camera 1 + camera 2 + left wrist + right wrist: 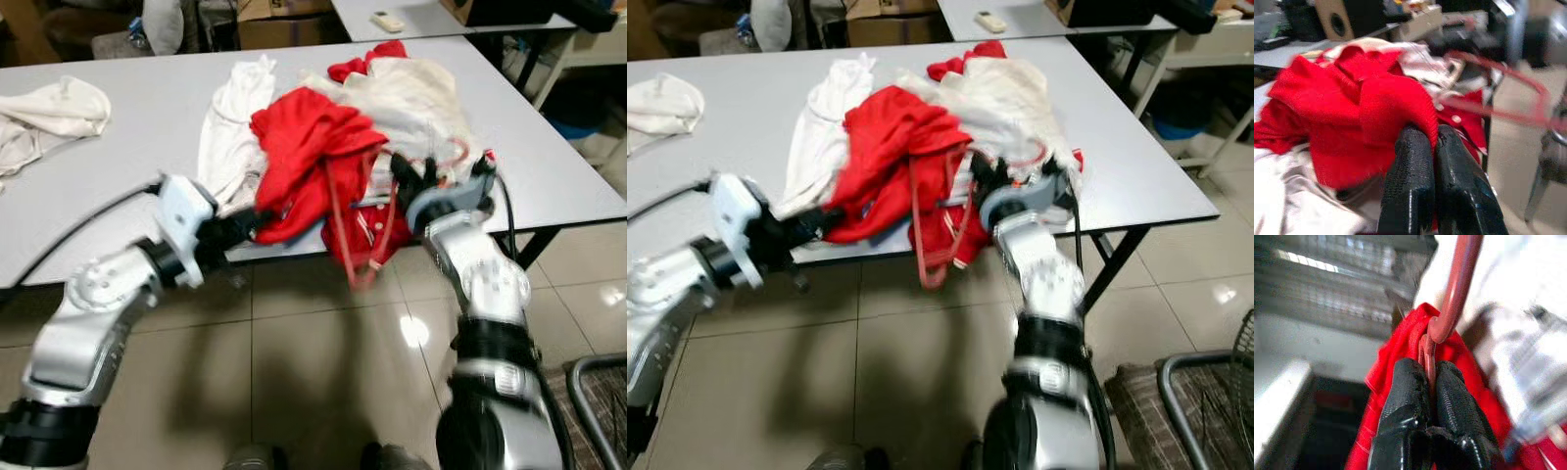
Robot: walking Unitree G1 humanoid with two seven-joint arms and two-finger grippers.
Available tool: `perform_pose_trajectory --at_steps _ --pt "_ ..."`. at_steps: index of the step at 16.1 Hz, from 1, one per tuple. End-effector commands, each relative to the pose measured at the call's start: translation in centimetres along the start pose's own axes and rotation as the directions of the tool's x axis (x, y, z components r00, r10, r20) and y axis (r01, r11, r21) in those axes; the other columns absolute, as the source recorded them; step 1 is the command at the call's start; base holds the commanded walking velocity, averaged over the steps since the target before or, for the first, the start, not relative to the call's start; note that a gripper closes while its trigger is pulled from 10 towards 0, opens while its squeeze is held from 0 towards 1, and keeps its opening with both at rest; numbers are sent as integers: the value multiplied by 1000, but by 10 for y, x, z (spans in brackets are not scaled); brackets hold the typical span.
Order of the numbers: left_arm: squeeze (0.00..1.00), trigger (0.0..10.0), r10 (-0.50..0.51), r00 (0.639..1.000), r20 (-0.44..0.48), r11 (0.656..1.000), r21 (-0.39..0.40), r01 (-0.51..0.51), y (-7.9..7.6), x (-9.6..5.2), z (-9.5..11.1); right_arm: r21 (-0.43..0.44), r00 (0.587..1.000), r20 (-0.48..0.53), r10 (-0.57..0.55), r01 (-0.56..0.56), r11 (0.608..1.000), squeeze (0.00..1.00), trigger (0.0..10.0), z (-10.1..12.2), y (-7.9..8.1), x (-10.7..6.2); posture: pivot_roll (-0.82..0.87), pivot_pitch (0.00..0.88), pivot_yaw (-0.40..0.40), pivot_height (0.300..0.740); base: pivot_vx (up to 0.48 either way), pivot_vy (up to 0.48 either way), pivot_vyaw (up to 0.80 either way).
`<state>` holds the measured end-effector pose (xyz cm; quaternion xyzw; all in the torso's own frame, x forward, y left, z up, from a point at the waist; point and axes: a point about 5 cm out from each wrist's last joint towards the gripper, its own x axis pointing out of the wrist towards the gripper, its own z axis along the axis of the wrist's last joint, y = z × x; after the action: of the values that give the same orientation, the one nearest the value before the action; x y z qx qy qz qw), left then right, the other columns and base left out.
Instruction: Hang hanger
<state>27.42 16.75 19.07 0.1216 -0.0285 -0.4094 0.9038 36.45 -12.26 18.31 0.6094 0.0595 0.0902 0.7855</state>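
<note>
I'm pinching the red hanger point(1450, 308) in my right gripper point(1431, 377), fingers clamped on its wire at frame centre, hanger dangling off the table point(137, 127) edge. My left gripper point(1436, 147) is squeezing a fold of the red sweater point(299, 147), left of centre. White clothes point(421, 98) are lying heaped behind, toward the upper middle

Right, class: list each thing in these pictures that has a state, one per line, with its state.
Left pincer: shut on the red garment.
Right pincer: shut on the red hanger.
Red garment: crumpled, draped over the table edge.
Red hanger: dangling past the table edge.
White clothes: heaped on the table.
</note>
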Motion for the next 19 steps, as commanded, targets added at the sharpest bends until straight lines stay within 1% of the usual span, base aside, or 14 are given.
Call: perform_pose_trajectory --at_steps 1,2,3,5,6,7,8,9,10,11,12,16,18,19 --pt "0 0 -77 997 -26 996 49 78 -10 -1 -2 96 995 100 5 -15 995 0 10000 10 7 6 21 93 57 740 0 0 0" --pt "0 0 -159 985 -73 985 62 164 -24 3 -13 179 987 156 37 -65 982 0 10000 15 18 16 23 95 59 740 0 0 0" --pt "0 0 -179 982 -67 982 53 182 -29 6 -14 206 984 171 48 -84 975 0 10000 15 22 19 24 95 59 740 0 0 0" --pt "0 0 -212 976 38 977 -25 213 -44 22 -6 250 980 191 56 -104 963 0 10000 7 30 30 28 94 62 740 0 0 0" --pt "0 0 -212 968 134 971 -88 224 -52 34 5 279 980 191 53 -106 954 0 10000 -3 35 37 29 93 63 740 0 0 0" --pt "0 0 -191 960 205 966 -133 220 -55 43 14 240 981 182 64 -108 965 0 10000 -11 39 41 33 91 64 740 0 0 0" --pt "0 0 -181 957 225 965 -148 217 -55 45 17 224 982 177 69 -108 968 0 10000 -14 41 41 33 91 64 740 0 0 0" --pt "0 0 -130 953 274 966 -181 184 -51 51 25 195 986 154 66 -95 976 0 10000 -21 41 44 35 89 63 740 0 0 0" --pt "0 0 -85 952 295 971 -189 145 -44 52 29 179 988 141 69 -94 979 0 10000 -26 42 45 36 89 62 740 0 0 0" --pt "0 0 3 953 302 982 -181 54 -27 49 33 166 989 131 69 -91 982 0 10000 -31 40 45 38 88 62 740 0 0 0" --pt "0 0 47 955 293 986 -170 3 -17 45 34 169 989 134 65 -88 982 0 10000 -32 37 45 39 88 61 740 0 0 0" --pt "0 0 84 971 225 994 -83 -67 6 30 33 160 983 181 40 -70 985 0 10000 -18 27 43 40 83 63 740 0 0 0" --pt "0 0 74 977 200 996 -63 -63 11 25 32 167 978 207 24 -60 984 0 10000 -10 22 42 42 85 67 740 0 0 0" --pt "0 0 40 981 192 998 -63 -28 10 23 31 172 975 222 12 -51 984 0 10000 -7 19 42 44 87 68 740 0 0 0"
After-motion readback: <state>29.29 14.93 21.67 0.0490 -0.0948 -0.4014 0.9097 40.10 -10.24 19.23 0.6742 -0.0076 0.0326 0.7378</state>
